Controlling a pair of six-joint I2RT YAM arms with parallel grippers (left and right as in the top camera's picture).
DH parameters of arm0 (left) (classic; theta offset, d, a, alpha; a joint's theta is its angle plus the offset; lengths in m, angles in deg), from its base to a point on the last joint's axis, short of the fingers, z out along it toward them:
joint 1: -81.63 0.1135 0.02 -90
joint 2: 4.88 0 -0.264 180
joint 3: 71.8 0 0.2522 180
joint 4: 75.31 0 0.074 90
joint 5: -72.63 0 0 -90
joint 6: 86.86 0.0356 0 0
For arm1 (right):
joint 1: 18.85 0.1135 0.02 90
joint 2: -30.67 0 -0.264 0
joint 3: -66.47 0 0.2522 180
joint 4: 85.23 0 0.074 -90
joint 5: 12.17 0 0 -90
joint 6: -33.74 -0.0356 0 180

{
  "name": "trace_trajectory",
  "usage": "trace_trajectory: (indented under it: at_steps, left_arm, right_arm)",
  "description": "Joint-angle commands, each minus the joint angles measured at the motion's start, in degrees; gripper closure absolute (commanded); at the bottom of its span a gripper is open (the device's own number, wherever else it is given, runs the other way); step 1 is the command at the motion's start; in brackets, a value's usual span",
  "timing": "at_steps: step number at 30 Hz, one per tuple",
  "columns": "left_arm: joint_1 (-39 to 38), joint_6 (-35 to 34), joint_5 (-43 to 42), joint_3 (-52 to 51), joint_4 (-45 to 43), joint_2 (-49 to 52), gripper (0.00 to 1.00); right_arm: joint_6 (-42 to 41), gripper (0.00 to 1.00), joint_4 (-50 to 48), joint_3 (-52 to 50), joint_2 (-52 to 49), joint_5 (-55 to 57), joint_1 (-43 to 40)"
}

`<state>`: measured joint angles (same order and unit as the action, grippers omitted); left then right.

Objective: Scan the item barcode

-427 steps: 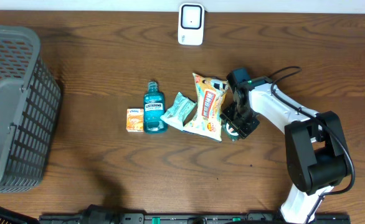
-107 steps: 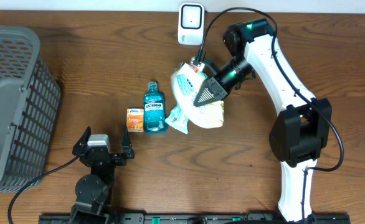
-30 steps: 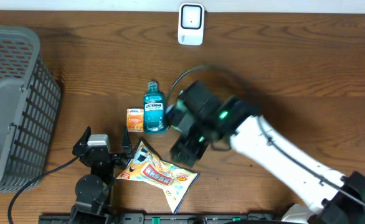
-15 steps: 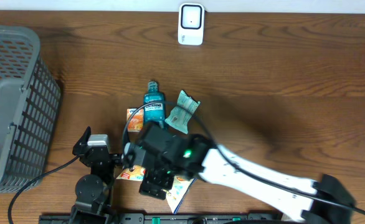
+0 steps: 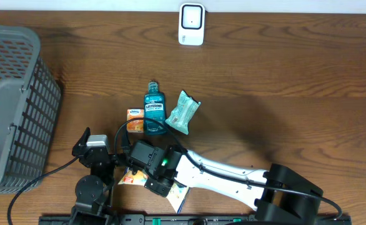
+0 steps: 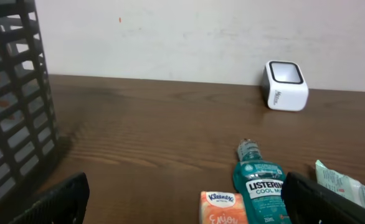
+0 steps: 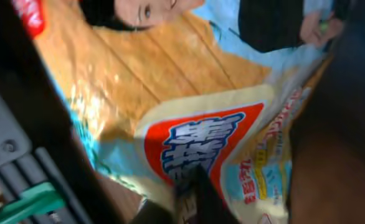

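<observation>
Two claws noted. The left claw [image 5: 103, 145] stands spread wide, near left on the counter [image 5: 283, 94]. The right claw [image 5: 158, 184], jaws together, sits over the snack bag [image 5: 178, 196] at the near edge, just right of the left claw; a grip on the bag cannot be confirmed.

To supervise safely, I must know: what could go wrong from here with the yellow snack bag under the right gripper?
1. The right gripper is shut over the yellow printed plastic snack bag, right beside the open left gripper; the arms could collide.
2. No barcode shows on the bag's upper face, and the white box-shaped scanner stands across the table; thin film may slip on the way.
</observation>
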<state>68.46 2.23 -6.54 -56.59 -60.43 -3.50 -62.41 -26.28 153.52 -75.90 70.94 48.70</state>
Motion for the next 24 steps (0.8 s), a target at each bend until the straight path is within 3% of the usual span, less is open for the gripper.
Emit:
trace_trajectory:
  at_steps: [1, 13, 20, 21, 24]
  left_arm:
    - [-0.1, -0.3, 0.1, -1.2, 1.9, -0.3, 0.02]
    - [-0.1, -0.3, 0.1, -1.2, 1.9, -0.3, 0.02]
    - [-0.1, -0.3, 0.1, -1.2, 1.9, -0.3, 0.02]
    - [-0.1, -0.3, 0.1, -1.2, 1.9, -0.3, 0.02]
    - [-0.1, -0.3, 0.1, -1.2, 1.9, -0.3, 0.02]
  right_arm:
    - [-6.1, 0.99, 1.5, 0.0, -0.2, 8.8, -3.0]
    - [-0.4, 0.99, 5.8, 0.0, 13.0, -2.9, -23.8]
    - [4.1, 0.98, 6.2, 0.0, 13.3, -3.0, -30.6]
    - [4.1, 0.8, 5.9, 0.1, 13.4, -3.0, -30.6]
    - [5.6, 0.61, 6.8, 0.2, 13.9, -4.1, -29.4]
